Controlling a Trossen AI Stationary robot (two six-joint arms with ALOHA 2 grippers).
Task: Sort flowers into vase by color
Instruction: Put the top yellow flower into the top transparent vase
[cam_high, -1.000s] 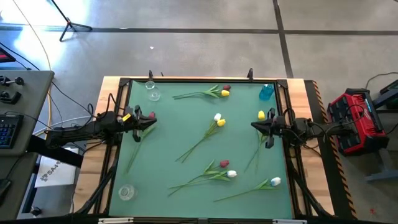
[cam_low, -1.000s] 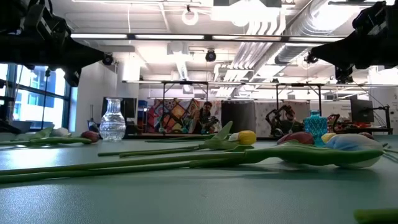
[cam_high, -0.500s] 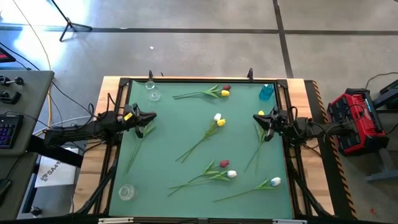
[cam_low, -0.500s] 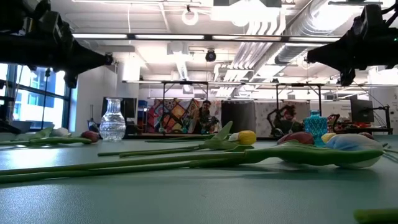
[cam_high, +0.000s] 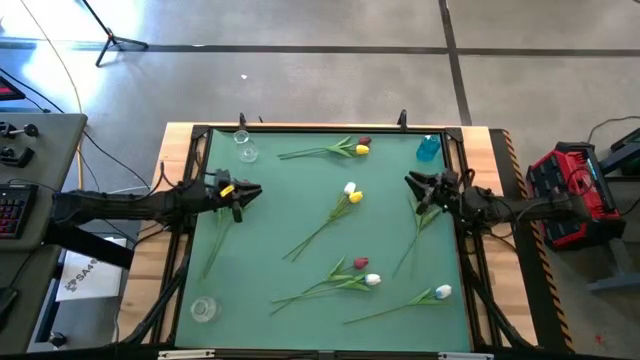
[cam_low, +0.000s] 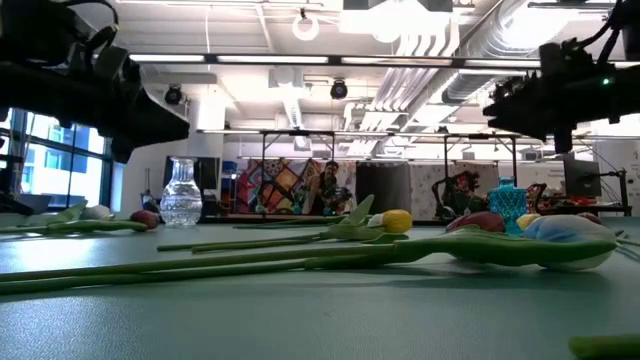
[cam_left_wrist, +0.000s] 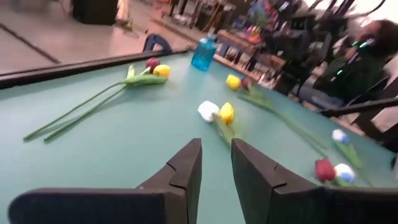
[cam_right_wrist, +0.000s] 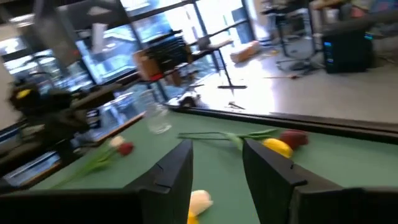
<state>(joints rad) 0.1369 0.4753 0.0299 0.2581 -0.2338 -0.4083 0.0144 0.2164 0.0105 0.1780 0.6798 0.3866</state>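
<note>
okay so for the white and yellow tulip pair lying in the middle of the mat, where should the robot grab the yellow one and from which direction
Grip the yellow tulip on its thin green stem just below the head, coming straight down from above. It lies flat on the green mat, and its head touches the white tulip, so pinching the head risks catching both. The left tool looks open with nothing in it; the right arm seems nearer.

no readable text, labels, brands or numbers anywhere except a partly readable 'SA4' on the white sheet at the lower left of the high view
</note>
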